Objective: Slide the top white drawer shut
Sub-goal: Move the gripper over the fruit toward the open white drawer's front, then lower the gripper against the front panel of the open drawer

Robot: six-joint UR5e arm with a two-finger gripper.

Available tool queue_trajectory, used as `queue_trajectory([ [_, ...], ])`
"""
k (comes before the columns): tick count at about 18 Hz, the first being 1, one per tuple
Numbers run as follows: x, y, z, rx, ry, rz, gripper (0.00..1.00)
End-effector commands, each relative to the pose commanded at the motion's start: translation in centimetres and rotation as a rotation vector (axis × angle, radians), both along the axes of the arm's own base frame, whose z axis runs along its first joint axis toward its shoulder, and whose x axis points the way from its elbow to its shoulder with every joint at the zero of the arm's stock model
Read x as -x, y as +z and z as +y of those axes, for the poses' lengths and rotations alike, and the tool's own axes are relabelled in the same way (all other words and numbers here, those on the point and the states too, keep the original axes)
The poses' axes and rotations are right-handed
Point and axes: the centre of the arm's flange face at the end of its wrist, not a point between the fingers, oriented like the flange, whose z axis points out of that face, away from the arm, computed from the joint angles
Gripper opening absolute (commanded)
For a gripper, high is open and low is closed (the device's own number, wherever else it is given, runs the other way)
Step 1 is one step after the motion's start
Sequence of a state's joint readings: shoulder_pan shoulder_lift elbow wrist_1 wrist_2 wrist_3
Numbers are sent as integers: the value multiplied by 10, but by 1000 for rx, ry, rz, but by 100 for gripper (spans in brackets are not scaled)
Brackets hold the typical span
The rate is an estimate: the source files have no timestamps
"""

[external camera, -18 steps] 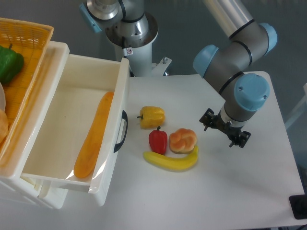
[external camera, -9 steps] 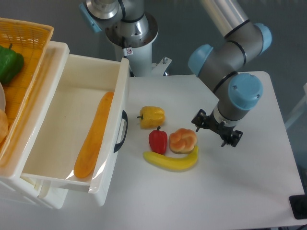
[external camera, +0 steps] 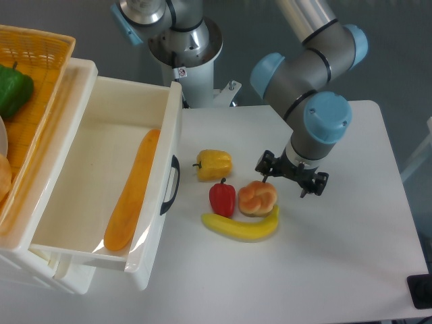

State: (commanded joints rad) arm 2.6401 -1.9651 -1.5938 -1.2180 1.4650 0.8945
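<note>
The top white drawer (external camera: 94,138) is pulled far out of the cabinet at the left. Its black curved handle (external camera: 173,185) faces right on the front panel. A long orange baguette (external camera: 132,190) lies inside it. My gripper (external camera: 290,177) hangs above the table to the right of the drawer, just above and right of the bread roll (external camera: 257,197). Its black fingers point down and hold nothing. They stand wide open.
A yellow pepper (external camera: 214,164), a red pepper (external camera: 222,198), the roll and a banana (external camera: 241,227) lie between the drawer front and the gripper. An orange woven basket (external camera: 34,88) with a green pepper (external camera: 13,88) sits on the cabinet.
The gripper has moved left across the table, from the right of the roll to just above its right edge. The drawer and the food have not moved.
</note>
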Motion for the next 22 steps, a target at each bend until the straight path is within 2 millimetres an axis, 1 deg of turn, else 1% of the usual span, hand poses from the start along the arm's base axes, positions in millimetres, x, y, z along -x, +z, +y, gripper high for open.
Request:
queue_trajectory([
  [1,-7,0,6,4,14,-6,96],
  [2,-13,0,12,10,36,-13,89],
  [3,-19,1,17,13,53,-16,81],
  [4,-25,4,22,8,57,-21,70],
  [6,-32,4,29,-3,65,-37,54],
  [7,-34,6,30,-11,84,-44,45],
  [8,-38,11,33,-24,108,-56,34],
  [9,-43,12,35,-29,119,-79,23],
  [10,-47,15,35,-31,120,-98,14],
  [12,-55,29,30,-39,126,-129,0],
  [13,-58,32,29,-44,130,-147,0],
  [15,-64,30,30,-48,138,-204,0],
  [17,-68,36,32,-70,150,-256,0],
  [20,-69,48,41,-136,158,-292,0],
  [22,-69,49,48,-168,185,-321,0],
])
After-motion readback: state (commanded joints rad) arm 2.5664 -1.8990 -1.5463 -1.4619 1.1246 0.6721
